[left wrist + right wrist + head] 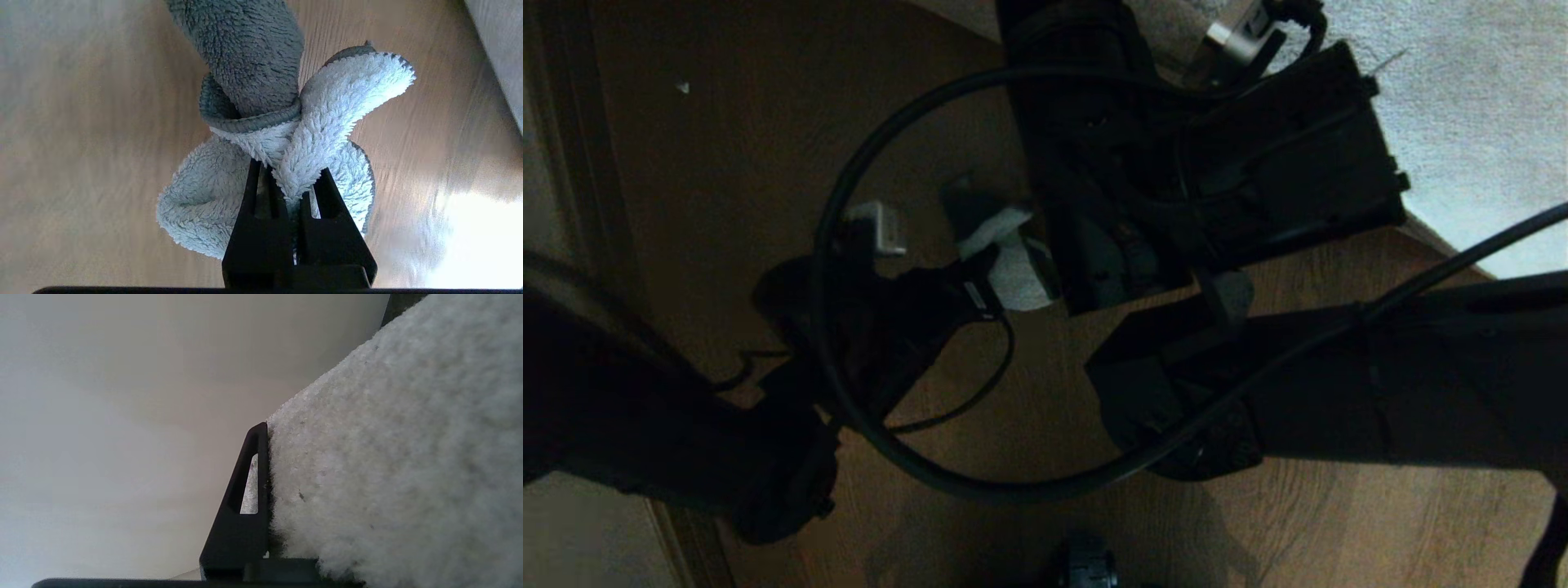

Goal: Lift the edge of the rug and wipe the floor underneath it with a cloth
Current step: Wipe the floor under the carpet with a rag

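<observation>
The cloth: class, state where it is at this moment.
The cloth is pinched in the left claw just above the floor, left of the lifted rug edge in the head view.

No readable text showing anywhere: no labels, brands, numbers or signs are appearing on any surface in the head or wrist views.
</observation>
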Motion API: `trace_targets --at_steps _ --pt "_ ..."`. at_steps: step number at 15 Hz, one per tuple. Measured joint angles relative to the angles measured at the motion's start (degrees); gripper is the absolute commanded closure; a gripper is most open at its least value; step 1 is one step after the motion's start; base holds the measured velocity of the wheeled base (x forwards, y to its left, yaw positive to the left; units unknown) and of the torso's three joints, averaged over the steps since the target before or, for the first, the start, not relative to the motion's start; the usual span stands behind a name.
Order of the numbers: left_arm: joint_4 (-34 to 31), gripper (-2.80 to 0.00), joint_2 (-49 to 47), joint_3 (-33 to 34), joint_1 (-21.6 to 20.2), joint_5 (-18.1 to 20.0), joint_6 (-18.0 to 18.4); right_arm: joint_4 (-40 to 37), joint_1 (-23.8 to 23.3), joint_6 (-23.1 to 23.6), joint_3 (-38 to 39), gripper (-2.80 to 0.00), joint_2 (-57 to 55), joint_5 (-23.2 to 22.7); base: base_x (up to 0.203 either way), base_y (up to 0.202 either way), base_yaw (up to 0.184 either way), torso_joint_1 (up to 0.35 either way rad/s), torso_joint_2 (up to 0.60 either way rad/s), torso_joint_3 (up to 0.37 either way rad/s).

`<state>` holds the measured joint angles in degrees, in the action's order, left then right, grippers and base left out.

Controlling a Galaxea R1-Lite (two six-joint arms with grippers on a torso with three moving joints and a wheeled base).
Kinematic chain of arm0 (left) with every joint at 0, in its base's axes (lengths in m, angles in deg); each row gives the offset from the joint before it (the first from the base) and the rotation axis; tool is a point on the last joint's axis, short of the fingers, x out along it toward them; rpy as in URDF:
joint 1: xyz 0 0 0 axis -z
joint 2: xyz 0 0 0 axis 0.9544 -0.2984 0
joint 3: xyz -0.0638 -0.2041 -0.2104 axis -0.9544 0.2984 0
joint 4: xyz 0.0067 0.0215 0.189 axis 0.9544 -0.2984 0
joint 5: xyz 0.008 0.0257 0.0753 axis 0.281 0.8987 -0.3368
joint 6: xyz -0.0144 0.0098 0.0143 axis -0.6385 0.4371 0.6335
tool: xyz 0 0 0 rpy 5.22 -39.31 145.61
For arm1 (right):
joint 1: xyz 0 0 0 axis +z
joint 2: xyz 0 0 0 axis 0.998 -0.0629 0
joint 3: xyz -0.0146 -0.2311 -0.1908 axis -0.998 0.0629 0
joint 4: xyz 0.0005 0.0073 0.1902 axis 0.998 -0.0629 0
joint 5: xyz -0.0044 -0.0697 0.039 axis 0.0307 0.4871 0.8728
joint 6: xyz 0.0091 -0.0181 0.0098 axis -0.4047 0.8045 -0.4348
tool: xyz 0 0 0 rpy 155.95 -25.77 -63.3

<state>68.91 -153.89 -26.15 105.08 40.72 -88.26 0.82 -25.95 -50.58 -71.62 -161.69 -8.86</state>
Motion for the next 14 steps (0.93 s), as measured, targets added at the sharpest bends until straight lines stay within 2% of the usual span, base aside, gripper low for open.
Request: trace_targets --at_steps 6,14 --pt "0.1 0.00 -6.6 -10.5 -0.8 -0.2 -0.1 0.0 0.0 1.0 -0.9 0.00 0.3 0.0 0.000 0.000 0.000 0.000 0.00 0.000" --pt "0.1 0.00 -10.5 -18.6 -8.7 -0.6 -0.4 0.0 0.0 1.0 -1.4 0.00 0.0 -0.1 0.000 0.000 0.000 0.000 0.00 0.000"
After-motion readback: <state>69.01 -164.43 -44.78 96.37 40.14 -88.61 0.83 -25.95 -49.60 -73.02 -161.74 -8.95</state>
